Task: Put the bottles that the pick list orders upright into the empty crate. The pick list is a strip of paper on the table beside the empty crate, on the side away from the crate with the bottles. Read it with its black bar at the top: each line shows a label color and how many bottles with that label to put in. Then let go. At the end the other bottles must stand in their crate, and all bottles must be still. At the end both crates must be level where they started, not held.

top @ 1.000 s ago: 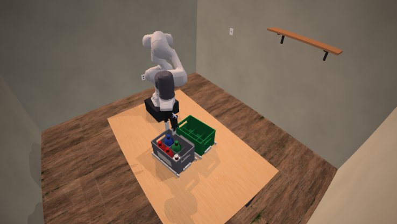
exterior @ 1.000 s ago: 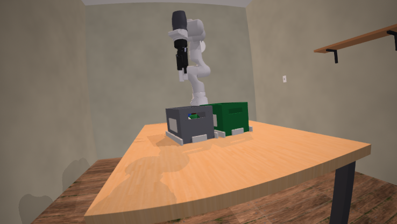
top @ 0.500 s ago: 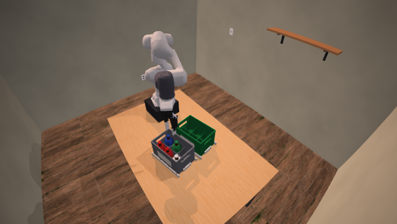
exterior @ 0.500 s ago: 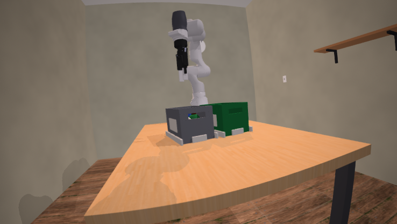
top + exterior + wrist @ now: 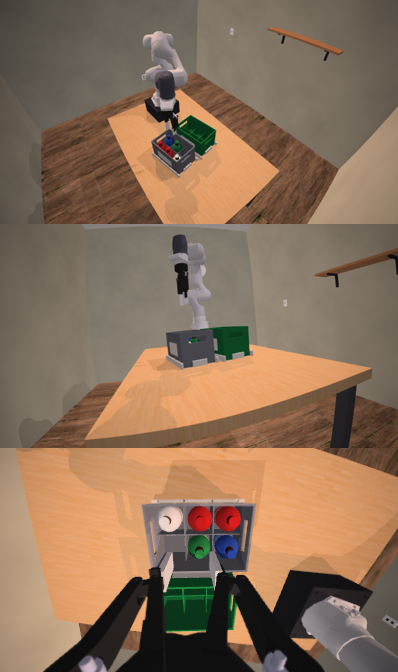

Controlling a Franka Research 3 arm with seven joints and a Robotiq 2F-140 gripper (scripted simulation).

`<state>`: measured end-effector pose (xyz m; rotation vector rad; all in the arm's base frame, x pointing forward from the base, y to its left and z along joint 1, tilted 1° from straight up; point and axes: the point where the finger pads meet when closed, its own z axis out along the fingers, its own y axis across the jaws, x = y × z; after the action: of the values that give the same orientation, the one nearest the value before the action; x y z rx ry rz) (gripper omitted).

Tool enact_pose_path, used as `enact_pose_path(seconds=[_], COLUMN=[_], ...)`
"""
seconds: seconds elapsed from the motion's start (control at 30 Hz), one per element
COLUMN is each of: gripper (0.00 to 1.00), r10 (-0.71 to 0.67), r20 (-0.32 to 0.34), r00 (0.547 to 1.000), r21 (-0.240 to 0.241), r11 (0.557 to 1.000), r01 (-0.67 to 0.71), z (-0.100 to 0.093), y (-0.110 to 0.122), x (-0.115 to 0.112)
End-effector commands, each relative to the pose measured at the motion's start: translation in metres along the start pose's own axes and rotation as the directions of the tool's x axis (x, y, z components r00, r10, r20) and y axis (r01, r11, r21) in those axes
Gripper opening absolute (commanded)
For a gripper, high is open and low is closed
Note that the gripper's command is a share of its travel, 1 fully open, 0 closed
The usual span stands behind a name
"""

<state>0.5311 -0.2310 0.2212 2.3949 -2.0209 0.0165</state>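
1. Grey crate (image 5: 182, 162) on the wooden table (image 5: 231, 177), divided into cells, holding five bottles upright: one white (image 5: 169, 518), two red (image 5: 199, 517) (image 5: 227, 518), one green (image 5: 199, 545), one blue (image 5: 226, 546).
2. In the wrist view, white and both reds fill the far row; green and blue stand in the near row; the near cell under the white one has no bottle.
3. Green crate (image 5: 207, 139) stands just beside the grey one, side by side, dividers visible, no bottles in it.
4. Both crates sit level on pale runners on the table.
5. Pick list: cannot make it out in any view.
6. Claw (image 5: 183, 292) hangs high above the crates, pointing straight down, well apart from both.
7. Claw partly open, fingers apart, nothing between them; through the gap in the wrist view the green crate and the edge of the grey crate show.
8. White arm (image 5: 164, 55) rises from a black base block (image 5: 151, 110) at the table's far end, behind the crates.
9. Wooden shelf (image 5: 304, 40) on the right-hand wall, away from the table.
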Motion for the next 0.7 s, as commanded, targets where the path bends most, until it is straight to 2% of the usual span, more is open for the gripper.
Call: enact_pose_path(seconds=[0.0,0.3,0.5,0.67], gripper=[0.38,0.38,0.38,0.38], r10=[-0.004,-0.004,-0.193,-0.254], r20=[0.003,0.003,0.004,0.009], r00=[1.0,1.0,0.981,0.967], r21=[-0.002,-0.002,-0.002,-0.011], r11=[1.0,1.0,0.981,0.967], r01=[0.004,0.004,0.193,0.254], z=[0.001,0.001,0.021,0.037], y=[0.001,0.001,0.022,0.04], x=[0.0,0.0,0.007,0.012])
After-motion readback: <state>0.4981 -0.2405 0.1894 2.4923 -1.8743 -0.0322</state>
